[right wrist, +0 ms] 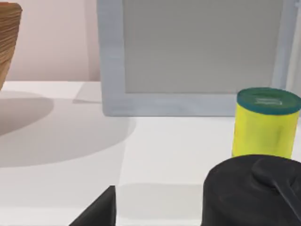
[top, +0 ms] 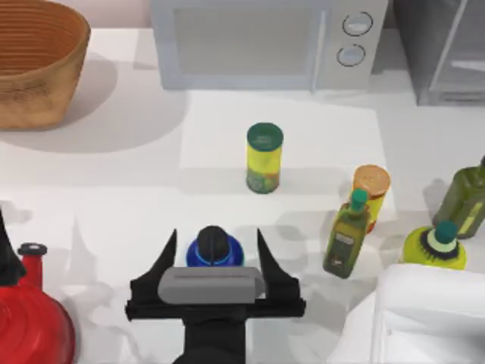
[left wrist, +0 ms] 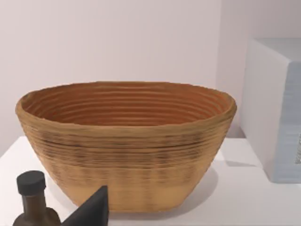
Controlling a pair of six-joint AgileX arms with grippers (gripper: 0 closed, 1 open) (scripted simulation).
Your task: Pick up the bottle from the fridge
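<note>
White table (top: 114, 189) before the microwave (top: 258, 42) is carrying the blue black-capped bottle (top: 214, 250), which the right gripper (top: 216, 233) is straddling, jaws wide, seemingly lining up a grasp that is calling for closing squarely then lifting, the left arm (top: 6, 262) idling at the left edge.

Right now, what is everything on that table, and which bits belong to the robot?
basket: one, woven tan, back left
microwave: one, pale grey, back centre
cabinet: one, grey, back right
yellow can: one, green lid, centre
orange-lidded can: one, right of centre
olive bottle: one, green cap, against that can
dark green bottle: one, right edge
round bottle: one, yellow-green, right
blue knobbed item: one, front centre
red vessel: one, front left
white object: one, front right
right gripper: black, open, flanking the blue item
left arm: black, left edge
</note>
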